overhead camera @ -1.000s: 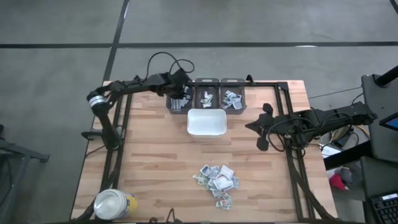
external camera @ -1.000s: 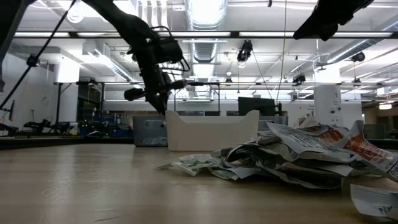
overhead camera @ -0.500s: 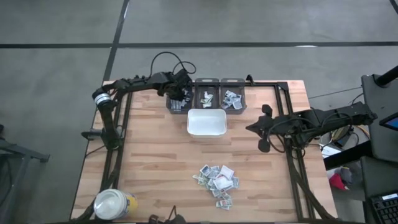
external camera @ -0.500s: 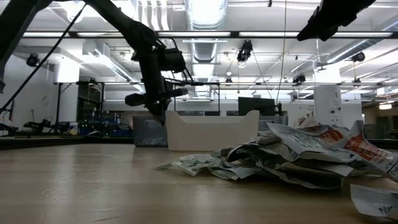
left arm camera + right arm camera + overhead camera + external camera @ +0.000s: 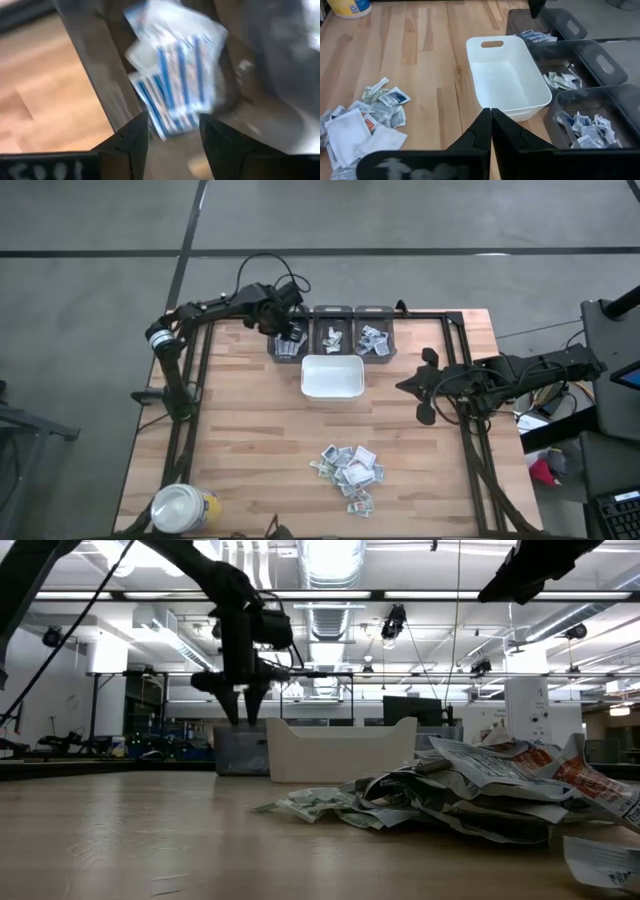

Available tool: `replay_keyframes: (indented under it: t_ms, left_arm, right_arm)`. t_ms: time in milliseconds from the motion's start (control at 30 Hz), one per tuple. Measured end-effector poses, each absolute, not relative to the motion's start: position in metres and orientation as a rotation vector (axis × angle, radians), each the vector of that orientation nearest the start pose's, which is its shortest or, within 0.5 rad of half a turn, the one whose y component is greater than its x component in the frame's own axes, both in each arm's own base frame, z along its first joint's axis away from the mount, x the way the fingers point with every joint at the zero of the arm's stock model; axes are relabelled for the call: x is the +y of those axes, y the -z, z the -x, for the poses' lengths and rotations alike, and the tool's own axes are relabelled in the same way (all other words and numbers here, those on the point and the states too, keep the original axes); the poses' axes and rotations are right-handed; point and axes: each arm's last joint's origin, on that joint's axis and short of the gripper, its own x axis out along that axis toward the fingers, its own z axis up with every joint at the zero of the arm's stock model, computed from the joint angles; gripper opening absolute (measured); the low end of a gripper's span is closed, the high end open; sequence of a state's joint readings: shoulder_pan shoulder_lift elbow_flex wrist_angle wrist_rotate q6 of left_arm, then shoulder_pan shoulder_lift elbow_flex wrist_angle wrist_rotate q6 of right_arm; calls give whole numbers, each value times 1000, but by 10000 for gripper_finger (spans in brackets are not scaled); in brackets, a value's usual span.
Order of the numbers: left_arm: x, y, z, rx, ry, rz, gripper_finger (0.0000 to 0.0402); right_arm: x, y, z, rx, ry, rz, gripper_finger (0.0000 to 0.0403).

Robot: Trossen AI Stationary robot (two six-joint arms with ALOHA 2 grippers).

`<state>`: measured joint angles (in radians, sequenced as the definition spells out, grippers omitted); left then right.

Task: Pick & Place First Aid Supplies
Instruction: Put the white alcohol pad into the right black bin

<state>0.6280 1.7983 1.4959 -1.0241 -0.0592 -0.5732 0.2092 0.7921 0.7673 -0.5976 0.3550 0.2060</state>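
The first aid supplies lie in a loose pile of small paper packets (image 5: 350, 467) (image 5: 365, 120) near the table's front, resting flat on the wood. My left gripper (image 5: 286, 332) (image 5: 241, 708) hangs open, pointing down, over the leftmost of three grey bins (image 5: 273, 348) at the far edge. In the left wrist view nothing sits between its fingers (image 5: 172, 135); blue-striped white packets (image 5: 175, 70) lie in the bin below. My right gripper (image 5: 491, 120) is shut and empty, hovering over the table's right side (image 5: 405, 385).
A white rectangular tray (image 5: 305, 375) (image 5: 475, 50) stands in front of the bins. The middle bin (image 5: 318, 345) and right bin (image 5: 390, 350) hold more packets. A white-lidded yellow jar (image 5: 182, 508) stands at the near left corner. Bare wood lies between tray and pile.
My left gripper has swung from a slant to pointing almost straight down, has risen a little and shifted slightly toward the table's left over the left bin, and its fingers have opened. The right arm has kept still.
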Motion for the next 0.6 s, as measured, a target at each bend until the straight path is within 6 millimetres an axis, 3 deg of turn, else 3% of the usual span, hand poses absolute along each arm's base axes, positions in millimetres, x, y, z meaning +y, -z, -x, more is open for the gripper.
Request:
replay_keyframes:
  t_ms: [100, 233, 467, 600]
  left_arm:
    - [194, -266, -292, 1118, -867, 869, 171]
    - [154, -283, -303, 1105, -752, 813, 170]
    - [68, -308, -318, 1062, -609, 664, 170]
    - [15, -310, -326, 1050, -530, 610, 170]
  right_arm:
    - [23, -290, -157, 579, 210, -51, 8]
    - [24, -288, -157, 593, 179, -63, 8]
    - [27, -284, -156, 652, 122, -173, 8]
    - [28, -282, -158, 670, 124, -211, 9]
